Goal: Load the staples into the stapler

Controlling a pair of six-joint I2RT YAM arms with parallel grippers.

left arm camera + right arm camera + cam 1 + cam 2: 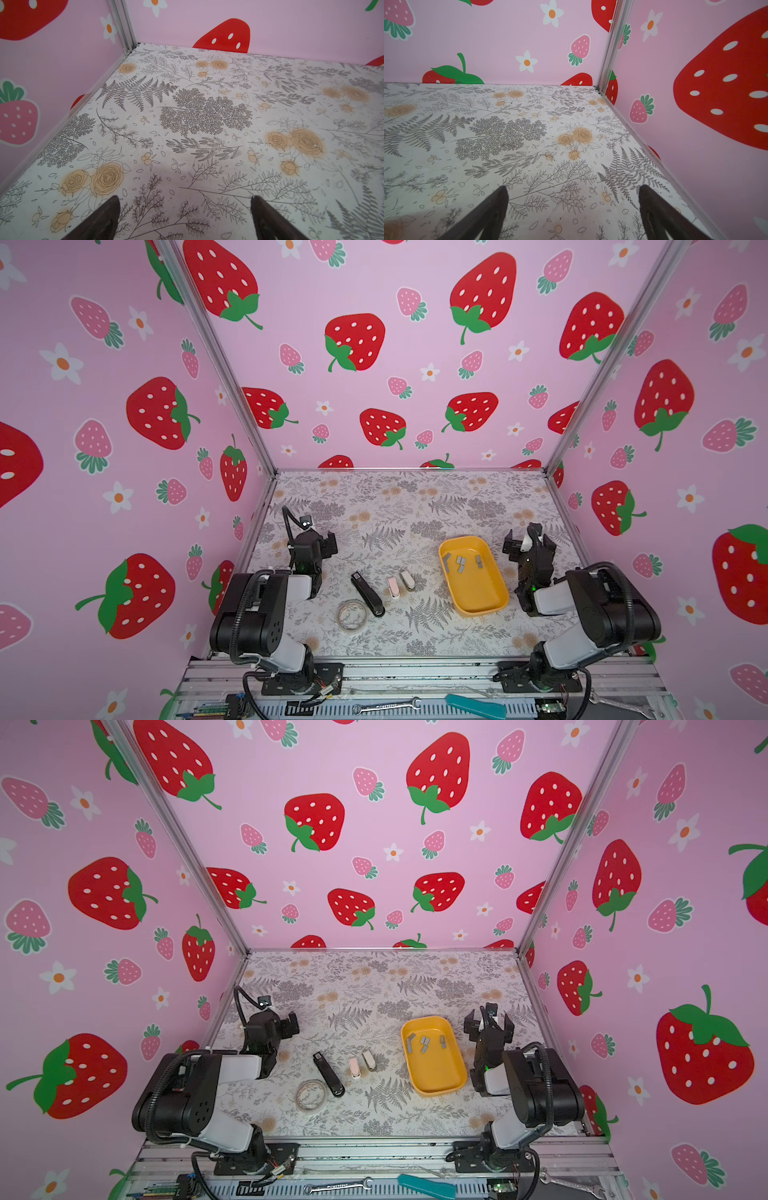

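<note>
A long black stapler lies on the floral table in both top views. Just right of it lie a small pink stapler and a small beige stapler. Several grey staples rest in the far end of a yellow tray. My left gripper hovers open and empty, behind and left of the black stapler. My right gripper is open and empty, just right of the tray. Both wrist views show only bare table between the fingers.
A clear tape roll lies beside the near end of the black stapler. Pink strawberry walls with metal corner posts enclose the table on three sides. A wrench and a teal tool lie on the front rail.
</note>
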